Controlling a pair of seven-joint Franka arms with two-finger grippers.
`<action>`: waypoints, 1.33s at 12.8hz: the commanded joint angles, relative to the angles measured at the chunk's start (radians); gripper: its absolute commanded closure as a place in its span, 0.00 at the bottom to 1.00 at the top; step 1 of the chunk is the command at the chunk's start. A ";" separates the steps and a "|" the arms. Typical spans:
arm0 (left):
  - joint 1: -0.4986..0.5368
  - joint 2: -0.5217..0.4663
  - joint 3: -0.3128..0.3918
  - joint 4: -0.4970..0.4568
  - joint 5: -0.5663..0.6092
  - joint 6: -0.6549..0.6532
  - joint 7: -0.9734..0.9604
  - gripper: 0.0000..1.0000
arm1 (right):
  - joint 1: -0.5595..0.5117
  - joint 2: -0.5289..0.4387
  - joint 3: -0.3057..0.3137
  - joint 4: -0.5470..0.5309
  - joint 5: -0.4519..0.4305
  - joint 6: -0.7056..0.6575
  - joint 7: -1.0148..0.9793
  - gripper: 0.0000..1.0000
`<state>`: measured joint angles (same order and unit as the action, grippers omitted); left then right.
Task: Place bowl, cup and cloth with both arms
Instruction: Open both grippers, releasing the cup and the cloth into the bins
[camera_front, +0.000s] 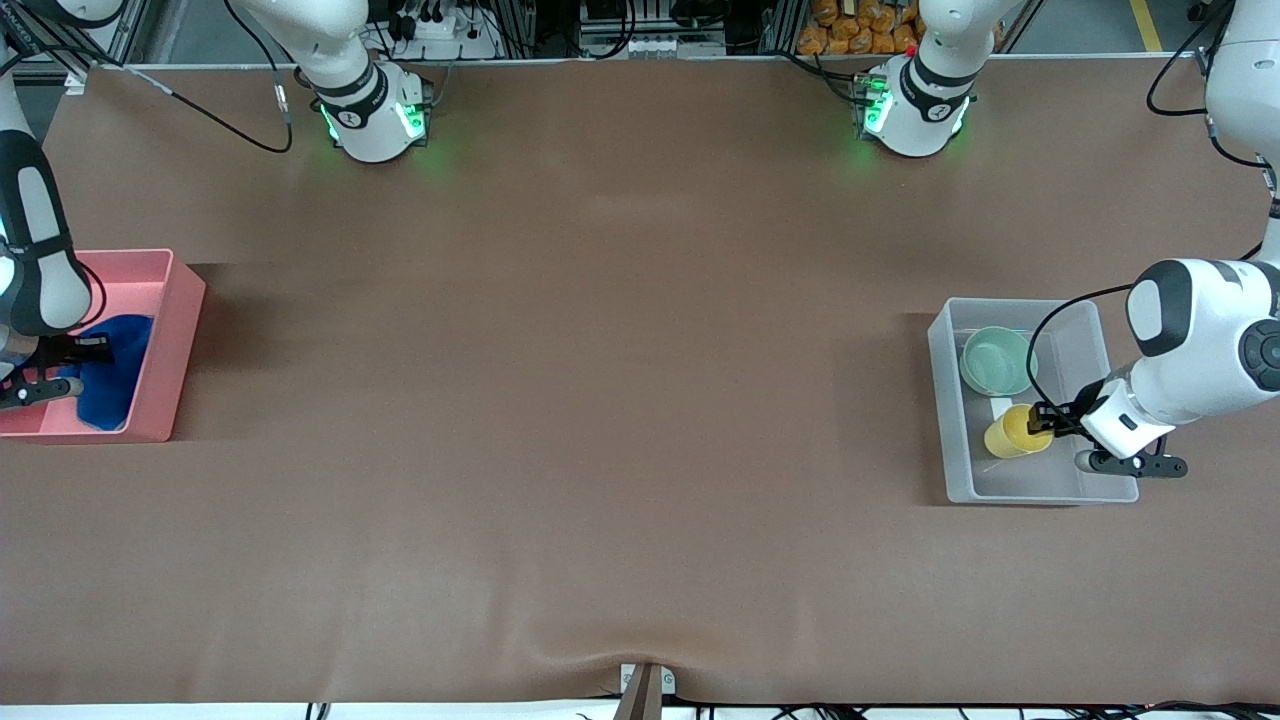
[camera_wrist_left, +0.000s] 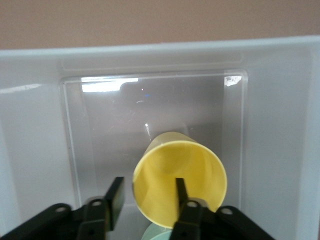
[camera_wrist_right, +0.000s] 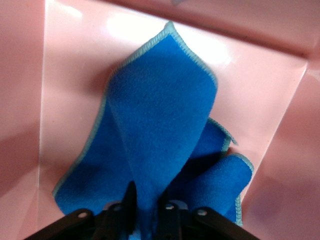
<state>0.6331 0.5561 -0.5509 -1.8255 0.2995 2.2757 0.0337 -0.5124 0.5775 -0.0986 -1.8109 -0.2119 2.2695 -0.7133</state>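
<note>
- At the right arm's end of the surface stands a pink rectangular plastic bin (camera_front: 180, 300), close to that edge, and the soft bright blue cloth (camera_front: 120, 370) with its thin pale stitched hem lies crumpled inside it.
- The right pincer (camera_wrist_right: 145, 207) is down in the pink bin with its fingers pinched on a raised fold of the cloth; the rest of the cloth spreads away from the fingers and rests on the bin floor, so I judge that the release is what remains here.
- The middle of the brown surface (camera_front: 620, 400) carries nothing of the task.
- At the left arm's end a clear rectangular plastic tub (camera_front: 955, 420) holds both other things: the pale mint green glossy bowl (camera_front: 997, 360) sits upright in the part farther from the front camera, and the small plain yellow cup (camera_front: 1012, 433) is just beside it, nearer that camera.
- The cup is upright, its mouth up toward the left pincer (camera_wrist_left: 147, 200), its base on the tub floor.
- The left pincer straddles the cup's rim, one finger inside and one outside standing off the wall: part-open, apparently not clamping.
- Withdrawing likely turns on clearing that rim without dragging the cup.
</note>
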 joint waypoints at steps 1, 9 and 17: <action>0.014 -0.040 -0.011 0.009 0.027 -0.005 0.002 0.00 | -0.017 -0.011 0.020 0.018 0.016 -0.013 -0.017 0.00; 0.013 -0.413 -0.116 0.012 -0.079 -0.240 -0.197 0.00 | 0.109 -0.327 0.046 0.019 0.058 -0.287 0.053 0.00; 0.011 -0.499 -0.122 0.322 -0.241 -0.620 -0.250 0.00 | 0.369 -0.556 0.048 0.019 0.141 -0.542 0.394 0.00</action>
<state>0.6381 0.0406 -0.6684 -1.5775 0.0767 1.7227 -0.2031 -0.1855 0.0972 -0.0421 -1.7625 -0.1095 1.7702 -0.3970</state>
